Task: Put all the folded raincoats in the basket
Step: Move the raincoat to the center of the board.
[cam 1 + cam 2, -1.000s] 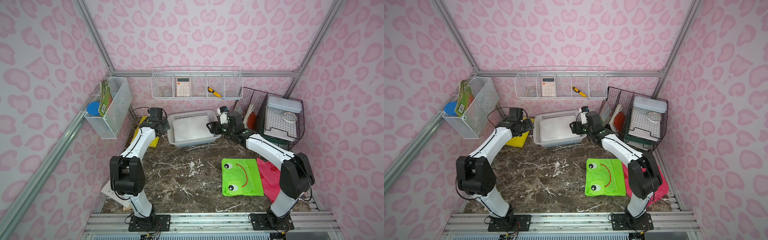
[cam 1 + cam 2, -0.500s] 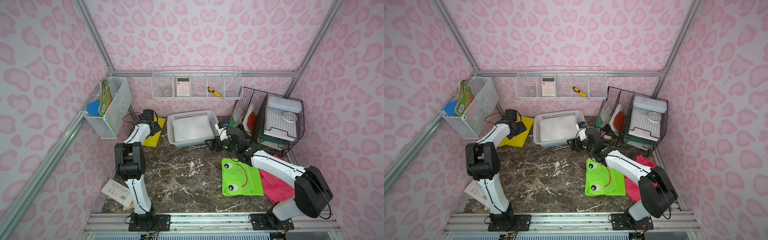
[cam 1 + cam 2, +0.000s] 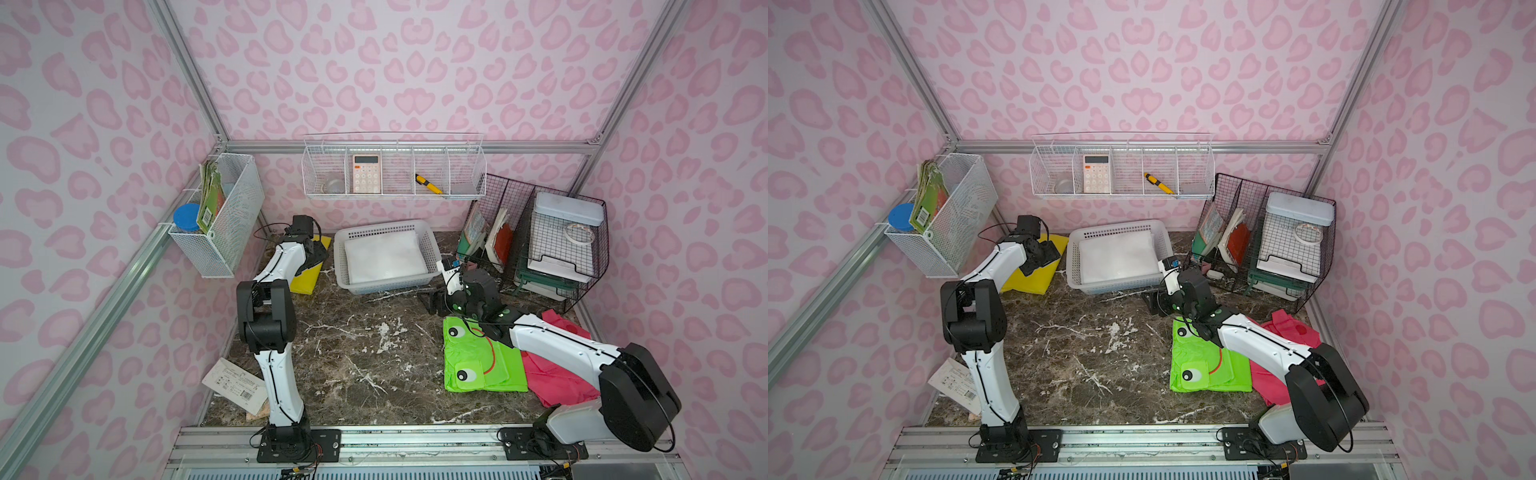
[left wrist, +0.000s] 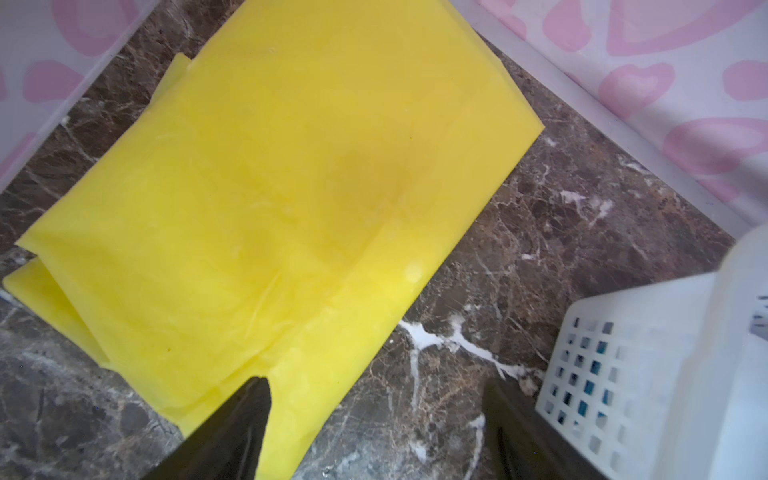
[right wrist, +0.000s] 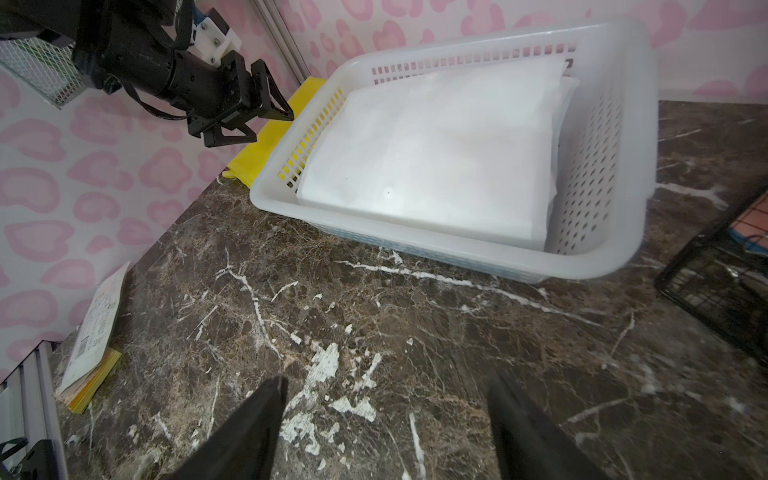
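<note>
I've pulled both hands back from the basket (image 3: pixel 388 286); white folded raincoat (image 3: pixel 384 259) lies inside it. My left hand (image 4: pixel 376 386) and right hand (image 5: pixel 386 378) are spread wide, empty. Looks done.

L arm (image 3: pixel 282 264) & R arm (image 3: pixel 557 345) both reach fwd, jaws open, empty.

A robot lab booth: pink-print panels (image 3: pixel 374 62) in aluminium framing (image 3: pixel 540 146) box in a marble bench (image 3: pixel 353 345), a left arm (image 3: pixel 281 376) and right arm (image 3: pixel 559 347) are bolted to a metal rail (image 3: pixel 415 441) at its front, and wire racks (image 3: pixel 395 166) hang on the walls.
</note>
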